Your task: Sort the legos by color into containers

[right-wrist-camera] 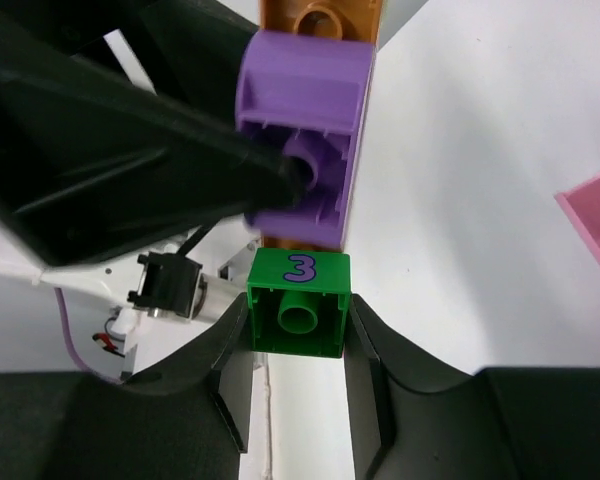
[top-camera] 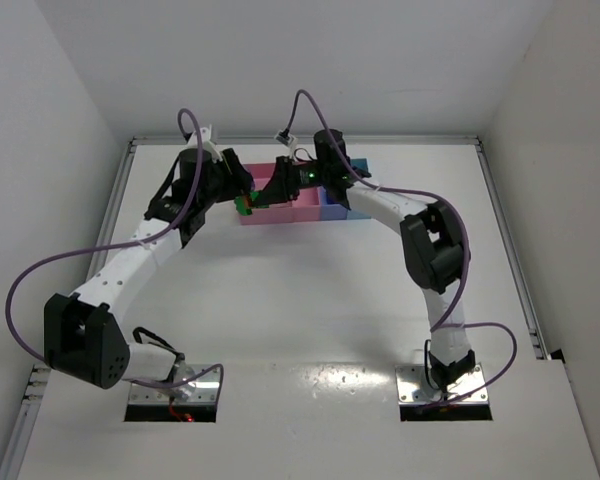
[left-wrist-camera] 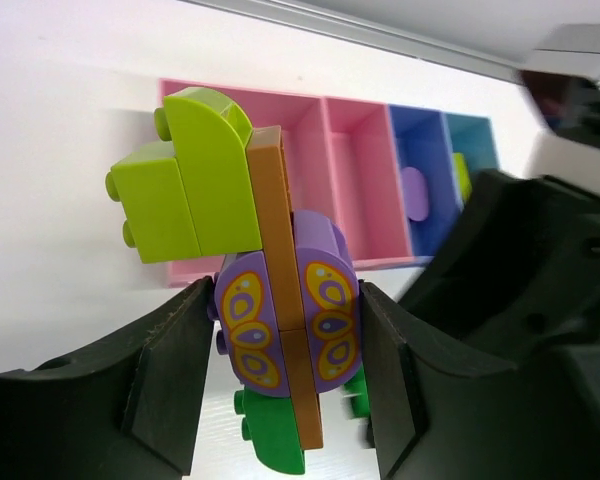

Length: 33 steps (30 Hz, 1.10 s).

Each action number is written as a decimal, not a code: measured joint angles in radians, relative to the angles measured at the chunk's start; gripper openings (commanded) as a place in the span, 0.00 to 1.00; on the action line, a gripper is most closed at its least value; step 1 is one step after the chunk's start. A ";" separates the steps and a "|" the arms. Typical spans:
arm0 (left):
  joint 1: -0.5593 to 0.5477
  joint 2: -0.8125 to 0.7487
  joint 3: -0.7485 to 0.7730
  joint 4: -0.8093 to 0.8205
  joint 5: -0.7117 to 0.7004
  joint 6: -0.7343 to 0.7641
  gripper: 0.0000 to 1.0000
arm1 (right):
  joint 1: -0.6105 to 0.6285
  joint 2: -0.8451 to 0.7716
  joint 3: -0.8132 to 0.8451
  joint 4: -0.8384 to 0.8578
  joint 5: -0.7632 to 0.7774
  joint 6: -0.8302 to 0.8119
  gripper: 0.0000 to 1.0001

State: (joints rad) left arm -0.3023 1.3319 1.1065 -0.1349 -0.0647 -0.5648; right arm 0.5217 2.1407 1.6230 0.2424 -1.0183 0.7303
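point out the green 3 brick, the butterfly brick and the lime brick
green 3 brick (right-wrist-camera: 300, 320), right wrist view, its centre tube
butterfly brick (left-wrist-camera: 242, 325), left wrist view, its left printed wing
lime brick (left-wrist-camera: 215, 175), left wrist view, its flat side

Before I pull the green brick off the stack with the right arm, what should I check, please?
1. Grip of the right end effector on the green brick: ok, shut on it.
2. Hold of the left end effector on the stack: ok, it clamps the purple butterfly bricks.
3. Green brick free of the stack: not ok, joined to it.
4. Clearance from the wide pink tray: cannot tell; the stack is by its near left corner.
5. Tray for green: cannot tell; the light blue tray holds a lime piece, the purple-blue tray a purple piece.
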 measured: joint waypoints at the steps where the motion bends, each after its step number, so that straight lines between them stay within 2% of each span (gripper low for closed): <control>1: -0.002 -0.002 -0.003 -0.006 -0.013 0.003 0.00 | -0.006 -0.009 -0.011 -0.002 -0.003 0.000 0.00; 11: 0.002 -0.047 -0.051 -0.050 -0.124 0.032 0.00 | -0.148 -0.095 -0.024 -0.035 0.031 -0.051 0.00; 18: 0.017 -0.058 -0.057 -0.060 -0.135 0.034 0.00 | -0.103 0.076 0.210 -0.240 0.241 -0.249 0.07; 22: 0.032 -0.059 -0.057 -0.060 -0.134 0.034 0.00 | -0.076 0.168 0.229 -0.317 0.321 -0.336 0.10; 26: 0.034 -0.059 -0.057 -0.060 -0.123 0.034 0.00 | -0.066 0.233 0.229 -0.379 0.369 -0.395 0.37; 27: 0.034 -0.059 -0.057 -0.060 -0.118 0.035 0.00 | -0.068 0.240 0.229 -0.383 0.364 -0.403 0.52; 30: 0.034 -0.059 -0.057 -0.059 -0.101 0.036 0.00 | -0.066 0.238 0.238 -0.374 0.363 -0.425 0.70; 33: 0.034 -0.059 -0.057 -0.058 -0.082 0.037 0.00 | -0.066 0.237 0.245 -0.360 0.352 -0.440 0.80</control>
State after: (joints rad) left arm -0.2680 1.2732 1.0492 -0.1928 -0.1467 -0.5282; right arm 0.4561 2.3779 1.8675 -0.1173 -0.6666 0.2901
